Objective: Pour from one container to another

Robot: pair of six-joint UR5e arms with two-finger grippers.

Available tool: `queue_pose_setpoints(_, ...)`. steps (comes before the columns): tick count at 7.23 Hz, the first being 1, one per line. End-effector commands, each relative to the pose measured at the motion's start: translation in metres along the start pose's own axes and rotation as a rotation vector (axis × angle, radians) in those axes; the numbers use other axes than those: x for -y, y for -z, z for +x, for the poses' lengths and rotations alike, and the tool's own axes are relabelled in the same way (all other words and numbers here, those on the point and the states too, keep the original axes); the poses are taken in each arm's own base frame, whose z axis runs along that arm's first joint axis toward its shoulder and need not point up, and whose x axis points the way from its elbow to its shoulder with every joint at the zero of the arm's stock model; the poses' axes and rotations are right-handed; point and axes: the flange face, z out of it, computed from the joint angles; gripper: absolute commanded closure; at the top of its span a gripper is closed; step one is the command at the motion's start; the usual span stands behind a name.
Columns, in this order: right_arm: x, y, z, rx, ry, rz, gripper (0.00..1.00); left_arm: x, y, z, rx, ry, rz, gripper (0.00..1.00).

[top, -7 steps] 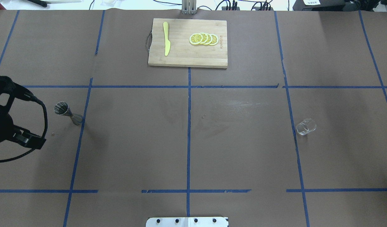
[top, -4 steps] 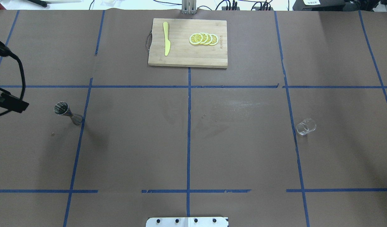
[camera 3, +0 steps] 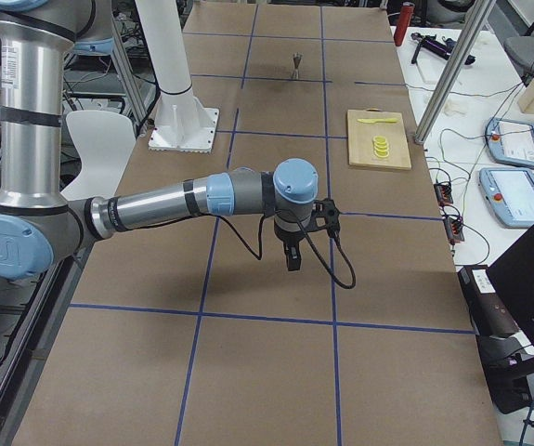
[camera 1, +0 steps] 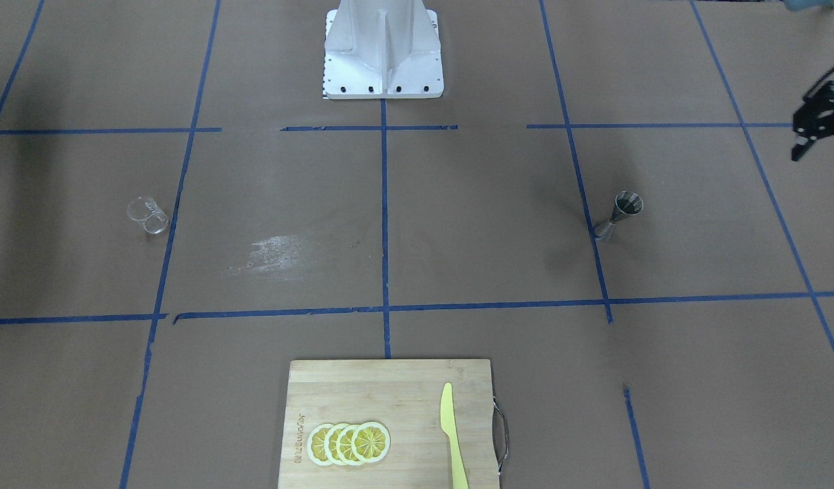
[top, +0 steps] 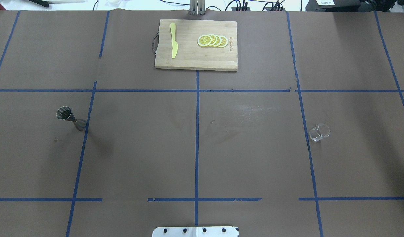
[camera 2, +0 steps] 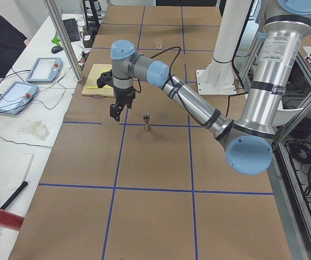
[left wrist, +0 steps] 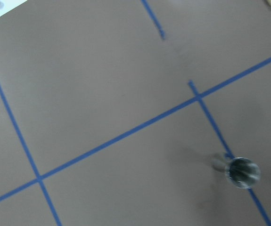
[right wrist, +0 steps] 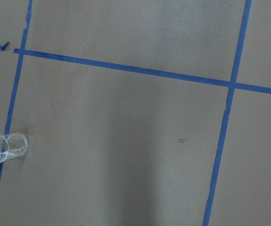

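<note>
A small steel jigger (top: 70,118) stands upright on the left half of the brown table, next to a blue tape line; the left wrist view shows the jigger (left wrist: 241,172) from above. A clear glass (top: 319,132) stands on the right half and shows as the glass (right wrist: 5,147) at the right wrist view's left edge. My left gripper (camera 1: 805,141) hangs in the air beyond the jigger, off to its outer side, and is wide open and empty. My right gripper (camera 3: 293,260) hovers high above the table, seen only from the side. Neither holds anything that I can see.
A wooden cutting board (top: 189,61) with lemon slices (top: 212,40) and a yellow knife (top: 173,44) lies at the far middle. The robot's base plate (top: 195,231) sits at the near edge. Tablets and cables lie on the white side table (camera 2: 25,135).
In the overhead view my left arm moved from beside the jigger toward the far left and has left that view. The jigger and glass have not moved.
</note>
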Motion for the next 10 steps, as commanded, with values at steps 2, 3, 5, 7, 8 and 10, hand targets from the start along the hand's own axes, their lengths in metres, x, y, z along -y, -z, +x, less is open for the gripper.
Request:
queue_pose_setpoints(2,0.0,-0.01,0.039,-0.1,-0.062,-0.026,0.0,-0.062,-0.05,-0.101,0.005,0.097,-0.052,0.0)
queue_pose_setpoints(3,0.003,-0.024,0.058,-0.104,-0.095,-0.054,0.0,-0.074,-0.06,-0.113,0.003,0.124,-0.074,0.0)
queue_pose_setpoints(5,0.004,-0.022,0.071,-0.067,-0.139,-0.045,0.0,-0.086,-0.079,-0.134,-0.02,0.173,-0.11,0.0)
queue_pose_setpoints(7,-0.004,-0.013,0.094,-0.013,-0.202,-0.016,0.0,-0.128,-0.095,-0.16,-0.049,0.232,-0.133,0.0)
queue_pose_setpoints(8,-0.007,-0.012,0.099,-0.009,-0.215,-0.014,0.0,-0.154,-0.103,-0.166,-0.066,0.231,-0.104,0.0)
queue_pose_setpoints(10,-0.017,-0.004,0.121,0.016,-0.268,0.011,0.0,-0.169,-0.113,-0.169,-0.099,0.233,-0.076,0.0)
